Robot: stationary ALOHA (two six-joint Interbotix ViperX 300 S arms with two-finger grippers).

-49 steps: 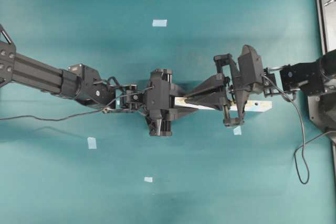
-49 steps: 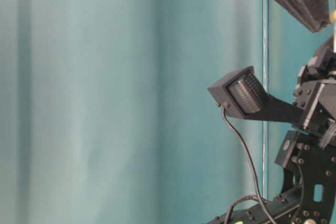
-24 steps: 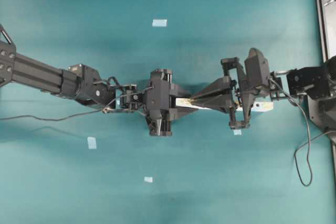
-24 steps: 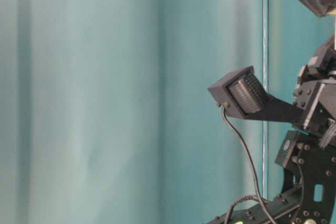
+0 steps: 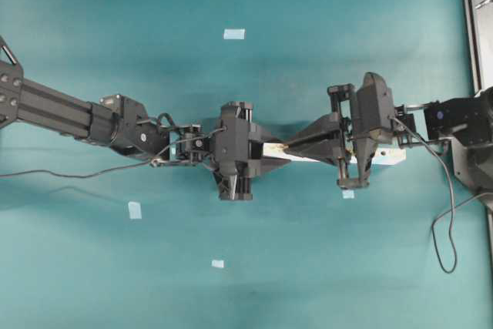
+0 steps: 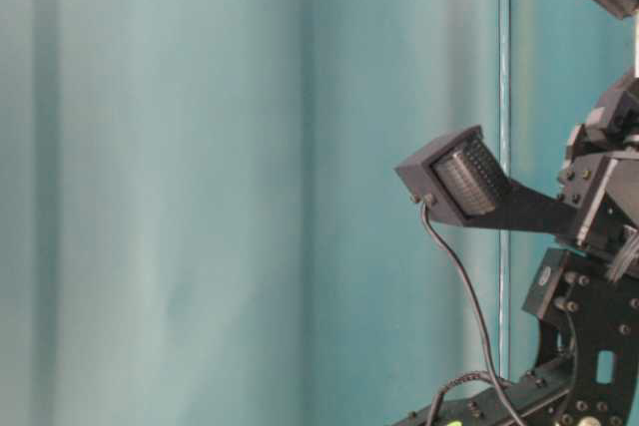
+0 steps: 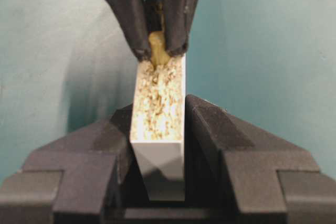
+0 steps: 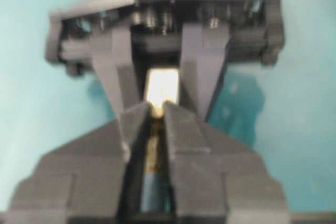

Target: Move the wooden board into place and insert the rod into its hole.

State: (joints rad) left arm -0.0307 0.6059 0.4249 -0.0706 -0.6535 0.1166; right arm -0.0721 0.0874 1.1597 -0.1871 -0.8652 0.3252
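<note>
The wooden board [image 7: 157, 108] stands on its long edge, raw chipboard edge up, and my left gripper [image 7: 157, 124] is shut on its near end. In the overhead view the board [image 5: 389, 156] runs rightward from the left gripper [image 5: 258, 150] and passes under the right arm. My right gripper [image 5: 289, 146] is shut on the rod [image 7: 157, 48], a short beige peg whose tip touches the board's raw edge close to my left gripper. In the right wrist view the rod [image 8: 155, 129] sits between the fingers of the right gripper [image 8: 156, 109], with the board [image 8: 163, 85] just beyond. A hole shows near the board's far end.
Small pale blue tape squares [image 5: 234, 34] [image 5: 135, 209] [image 5: 218, 263] [image 5: 348, 193] lie on the teal table. A black frame [image 5: 471, 21] runs along the right edge. The right arm's cable [image 5: 443, 221] loops below it. The table-level view shows mostly teal backdrop, and the left arm's camera housing [image 6: 459, 177].
The right gripper has shifted a little to the right along the board and levelled out, with the rod still in it. The left gripper has not moved.
</note>
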